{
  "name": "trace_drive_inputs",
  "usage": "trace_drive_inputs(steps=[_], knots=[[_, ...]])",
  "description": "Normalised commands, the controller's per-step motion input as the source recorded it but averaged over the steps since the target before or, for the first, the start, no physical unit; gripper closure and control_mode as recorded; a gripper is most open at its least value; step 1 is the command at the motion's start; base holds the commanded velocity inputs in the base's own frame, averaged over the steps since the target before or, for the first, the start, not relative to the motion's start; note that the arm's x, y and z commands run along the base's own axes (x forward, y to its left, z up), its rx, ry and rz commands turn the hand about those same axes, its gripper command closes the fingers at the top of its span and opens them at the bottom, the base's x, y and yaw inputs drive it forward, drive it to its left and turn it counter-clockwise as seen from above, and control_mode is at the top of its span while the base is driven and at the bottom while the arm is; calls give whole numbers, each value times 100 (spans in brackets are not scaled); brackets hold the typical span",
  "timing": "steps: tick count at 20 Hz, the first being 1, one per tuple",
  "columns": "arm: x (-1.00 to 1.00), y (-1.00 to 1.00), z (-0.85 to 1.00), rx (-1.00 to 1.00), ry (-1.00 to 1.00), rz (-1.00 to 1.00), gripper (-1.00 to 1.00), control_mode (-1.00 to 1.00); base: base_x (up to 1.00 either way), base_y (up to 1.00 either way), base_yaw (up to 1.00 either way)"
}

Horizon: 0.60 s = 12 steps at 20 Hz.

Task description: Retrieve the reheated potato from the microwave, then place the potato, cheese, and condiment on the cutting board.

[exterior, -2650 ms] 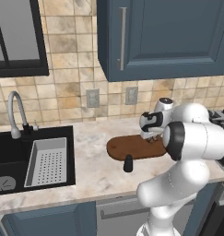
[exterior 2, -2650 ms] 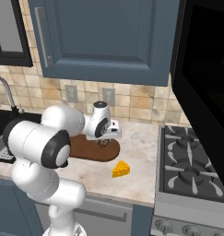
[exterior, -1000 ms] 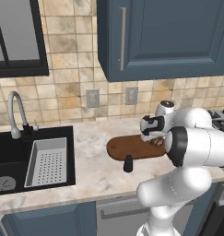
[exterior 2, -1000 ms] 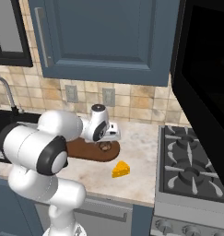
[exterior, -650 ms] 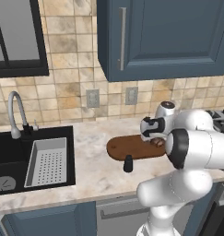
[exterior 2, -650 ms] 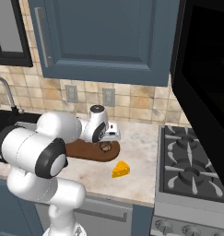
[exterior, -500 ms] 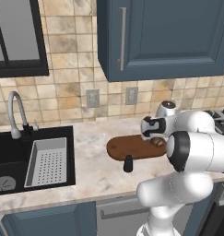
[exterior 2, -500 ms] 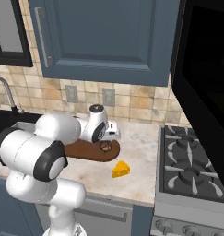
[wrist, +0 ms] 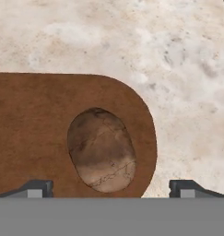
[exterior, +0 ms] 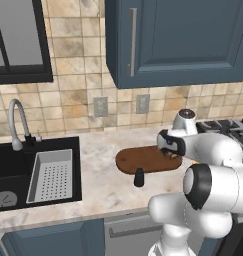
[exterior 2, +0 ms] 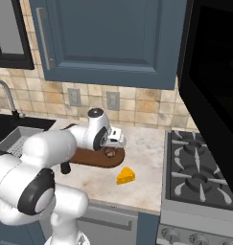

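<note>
The brown mottled potato [wrist: 102, 150] lies on the rounded right end of the dark wooden cutting board [wrist: 35, 115], free of the fingers. My gripper [wrist: 112, 189] hangs open just above it, one fingertip on either side. From the base, the gripper [exterior 2: 115, 142] hovers over the potato [exterior 2: 109, 153] on the cutting board [exterior 2: 89, 158]. The yellow cheese [exterior 2: 125, 175] rests on the counter just right of the board. The dark condiment [exterior: 139, 177] bottle stands upright at the front edge of the cutting board [exterior: 143, 160]. The black microwave [exterior 2: 214, 81] looms at the upper right.
A black sink [exterior: 8, 170] with a grey strainer basket [exterior: 50, 172] and a faucet [exterior: 15, 122] lies left of the board. The stove [exterior 2: 199, 174] sits right of the cheese. Blue cabinets [exterior: 183, 40] hang above the counter.
The hand has shifted only slightly above the board. Its jaws stay open and the potato lies still on the board.
</note>
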Motion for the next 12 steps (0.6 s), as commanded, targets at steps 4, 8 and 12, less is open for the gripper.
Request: trace_drive_inputs(steps=[4,8,12], knots=[[-36,-12,13,0,0,-35,-100,-100,0,0,0],[-38,-20,15,1,2,-28,-100,-100,0,0,0],[-44,-30,16,4,2,-19,-100,-100,0,0,0]])
